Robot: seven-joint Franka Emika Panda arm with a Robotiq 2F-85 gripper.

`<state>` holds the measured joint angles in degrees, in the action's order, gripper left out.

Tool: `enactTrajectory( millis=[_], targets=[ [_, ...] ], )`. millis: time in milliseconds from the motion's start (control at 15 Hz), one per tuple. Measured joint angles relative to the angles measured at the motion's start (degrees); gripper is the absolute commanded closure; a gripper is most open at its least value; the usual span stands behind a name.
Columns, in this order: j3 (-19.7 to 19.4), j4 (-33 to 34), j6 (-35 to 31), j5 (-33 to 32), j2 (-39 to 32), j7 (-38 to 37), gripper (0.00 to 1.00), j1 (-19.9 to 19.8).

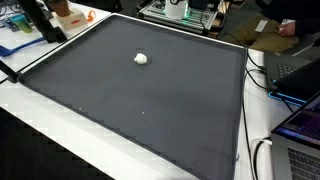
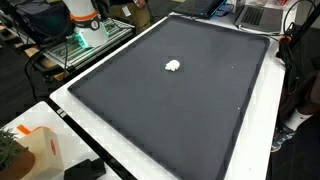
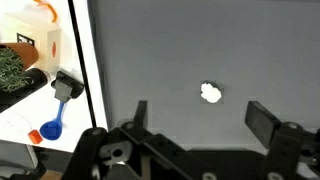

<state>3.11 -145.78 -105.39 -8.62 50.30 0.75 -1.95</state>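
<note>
Beyond the spread hand (image 3: 201, 112) lies a white lump (image 3: 211, 94).

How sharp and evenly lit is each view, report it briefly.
In both exterior views, even light, dark mat without glare, white lump blown out, detail lost; in the wrist view, mat washed pale grey, open gripper soft and dark.

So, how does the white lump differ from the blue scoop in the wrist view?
The white lump is round and crumpled; the blue scoop is long, with a handle. The lump lies on the dark mat, the scoop off it on the white table. Neither is held.
</note>
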Motion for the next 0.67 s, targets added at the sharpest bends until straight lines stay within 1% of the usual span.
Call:
enactTrajectory(
  millis=[533,667],
  targets=[
    [0.00,0.01,0.00,0.00,-0.03,0.00,0.00,0.01],
    [0.07,-0.02,-2.89,0.00,-0.41,-1.10,0.00,0.03]
  ],
)
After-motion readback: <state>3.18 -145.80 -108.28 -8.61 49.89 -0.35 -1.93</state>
